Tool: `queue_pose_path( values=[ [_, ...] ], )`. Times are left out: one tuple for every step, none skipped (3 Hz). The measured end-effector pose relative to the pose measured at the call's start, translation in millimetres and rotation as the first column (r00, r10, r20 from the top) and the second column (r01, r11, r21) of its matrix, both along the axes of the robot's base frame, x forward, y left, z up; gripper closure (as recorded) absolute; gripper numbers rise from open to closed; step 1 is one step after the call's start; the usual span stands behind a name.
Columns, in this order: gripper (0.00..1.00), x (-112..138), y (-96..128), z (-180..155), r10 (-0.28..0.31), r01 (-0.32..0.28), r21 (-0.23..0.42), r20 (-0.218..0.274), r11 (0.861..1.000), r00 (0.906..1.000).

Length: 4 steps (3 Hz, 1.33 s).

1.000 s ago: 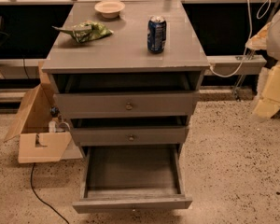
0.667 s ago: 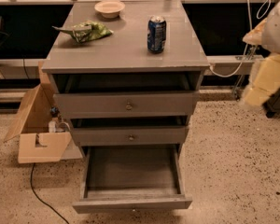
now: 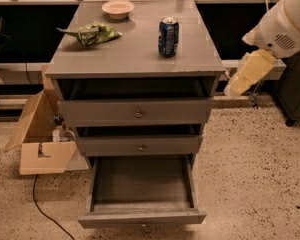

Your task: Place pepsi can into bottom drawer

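The pepsi can [image 3: 168, 36] stands upright on the grey cabinet top [image 3: 135, 54], right of centre. It is dark blue with a silver top. The bottom drawer [image 3: 141, 189] is pulled out wide at the foot of the cabinet, and its flat floor is bare. My gripper [image 3: 241, 80] hangs at the end of the white and cream arm [image 3: 285, 26], to the right of the cabinet. It is higher than the cabinet's top edge, apart from the can and about as high as it. It holds nothing that I can see.
A green foil snack bag [image 3: 91, 34] and a small cream bowl [image 3: 118, 8] lie on the cabinet top. The two upper drawers [image 3: 137, 115] with brass knobs stand slightly ajar. An open cardboard box [image 3: 40, 139] and a black cable [image 3: 42, 209] are on the floor at the left.
The arm has swung leftward, bringing the gripper closer to the cabinet's right side. The can, the bag, the bowl and the drawers have not moved.
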<state>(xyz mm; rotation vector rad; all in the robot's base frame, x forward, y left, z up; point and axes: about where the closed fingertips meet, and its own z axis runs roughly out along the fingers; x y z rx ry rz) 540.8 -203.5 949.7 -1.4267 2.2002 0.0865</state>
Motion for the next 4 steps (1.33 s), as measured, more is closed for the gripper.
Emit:
queue_pose_path(
  values=[
    [0.0, 49, 14, -21, -0.083, 0.079, 0.073, 0.058, 0.994, 0.9949],
    [0.0, 66, 17, -16, -0.112, 0.101, 0.101, 0.109, 0.99, 0.9877],
    [0.0, 66, 17, -16, -0.112, 0.101, 0.102, 0.109, 0.99, 0.9877],
    [0.0, 96, 34, -20, -0.103, 0.084, 0.134, 0.138, 0.987, 0.985]
  ],
)
